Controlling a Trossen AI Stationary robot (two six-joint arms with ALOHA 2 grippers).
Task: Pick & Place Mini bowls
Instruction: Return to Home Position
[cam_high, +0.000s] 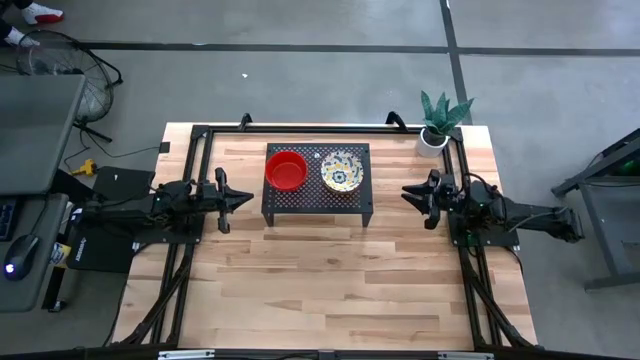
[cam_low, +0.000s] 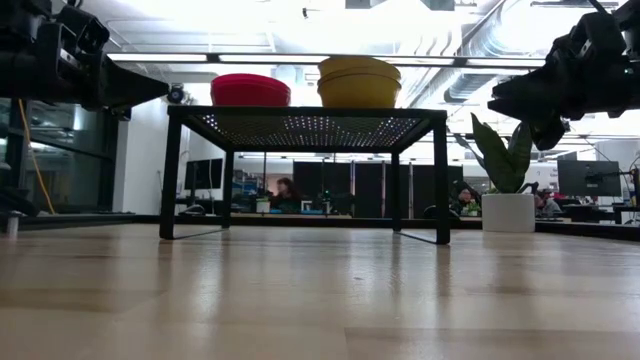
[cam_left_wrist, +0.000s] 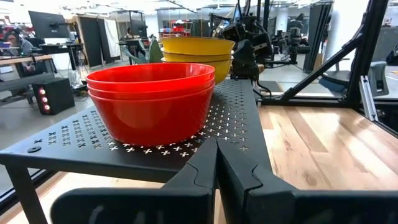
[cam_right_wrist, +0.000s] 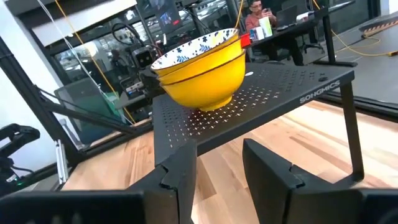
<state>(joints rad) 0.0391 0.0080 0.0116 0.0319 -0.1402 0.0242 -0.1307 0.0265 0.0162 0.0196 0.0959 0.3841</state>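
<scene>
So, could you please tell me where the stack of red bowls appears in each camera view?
High view: red bowls on the left half of the black shelf.
Low view: red bowls atop the shelf, left side.
Left wrist view: red bowls large at centre.
Right wrist view: almost wholly hidden behind the yellow bowls.
Shared landmark: the yellow bowls beside them.

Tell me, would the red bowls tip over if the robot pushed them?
Probably not: the red bowls look wide and low, nested snugly, so they'd likely slide together. The shelf is flat perforated metal, so sliding seems easy. They look glossy, maybe plastic, so probably light and slippery. The left gripper and right gripper hover beside the shelf.
</scene>
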